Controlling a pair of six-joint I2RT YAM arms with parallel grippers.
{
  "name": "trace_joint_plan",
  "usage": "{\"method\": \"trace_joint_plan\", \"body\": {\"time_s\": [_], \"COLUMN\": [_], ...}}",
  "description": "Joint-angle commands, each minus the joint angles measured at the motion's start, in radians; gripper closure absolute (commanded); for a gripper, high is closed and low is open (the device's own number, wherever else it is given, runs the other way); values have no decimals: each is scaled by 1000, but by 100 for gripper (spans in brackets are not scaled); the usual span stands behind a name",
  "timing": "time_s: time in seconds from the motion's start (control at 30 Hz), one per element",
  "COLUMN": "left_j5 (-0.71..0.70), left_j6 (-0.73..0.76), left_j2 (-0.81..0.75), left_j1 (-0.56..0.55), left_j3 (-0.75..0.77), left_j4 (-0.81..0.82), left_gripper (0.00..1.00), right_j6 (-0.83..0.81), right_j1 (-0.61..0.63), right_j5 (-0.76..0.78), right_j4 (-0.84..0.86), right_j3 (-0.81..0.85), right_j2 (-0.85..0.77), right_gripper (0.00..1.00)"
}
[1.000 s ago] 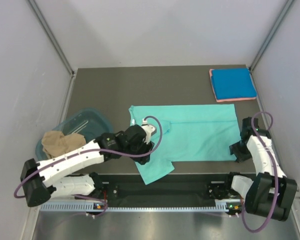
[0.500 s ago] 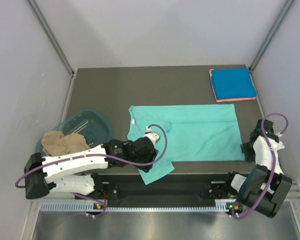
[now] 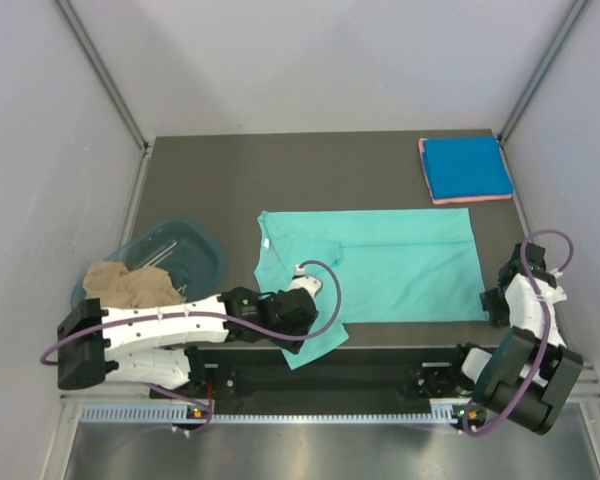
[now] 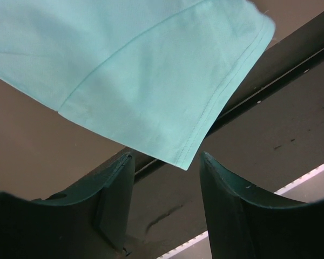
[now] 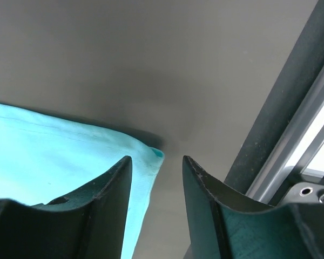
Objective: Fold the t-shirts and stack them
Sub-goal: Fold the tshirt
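Teal-green tee (image 3: pixel 400 265) lies spread flat mid-table, neck w/ white label to the L, hem to the R. 1 sleeve is folded in over the body; the other sticks out past the near table edge, over the dark rail (image 4: pixel 291 108).

Blue tee (image 3: pixel 467 165) is folded in the far R corner, w/ a pink edge (image 3: pixel 470 199) showing under it, well apart from the teal one. Tan tee (image 3: pixel 125 285) is bunched in the translucent teal tub (image 3: pixel 195 245) at the L side of the table (image 3: pixel 210 190).

L gripper (image 4: pixel 164 181) hovers above the overhanging sleeve. Its fingers (image 4: pixel 116 199) are spread wide, w/ the sleeve's hem corner right at the gap betw. the tips. Nothing is pinched; can't tell if cloth touches a finger.

R gripper (image 5: pixel 156 178) is at the tee's near R hem corner, by the table's R edge and the alu frame rail (image 5: pixel 291 145). Its 2 fingers (image 5: pixel 100 210) stand apart w/ a narrower gap. The corner of the hem pokes in betw. the tips, not clamped.
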Motion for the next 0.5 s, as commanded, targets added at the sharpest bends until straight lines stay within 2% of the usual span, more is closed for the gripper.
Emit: {"method": "trace_joint_plan", "body": {"time_s": [0.0,0.13,0.37,0.47], "left_j5": [-7,-15,-65,-94], "left_j6": [-56,-82,-91,-94], "left_j2": [-39,-44,42,60], "left_j1": [-16,-43,-106,-125], "left_j3": [-43,-66,-70,-84], "left_j4": [19,-1,6,35], "left_gripper": [44,45,44,44], "right_j6": [27,43,57,59], "right_j1": [-8,-8,-8,-8], "right_j5": [0,24,55,61], "right_j4": [-10,-14,-5,-4], "right_j3": [-19,-27,-33,-30], "right_j2": [6,1,-70,-77], "right_gripper": [58,59,76,78]}}
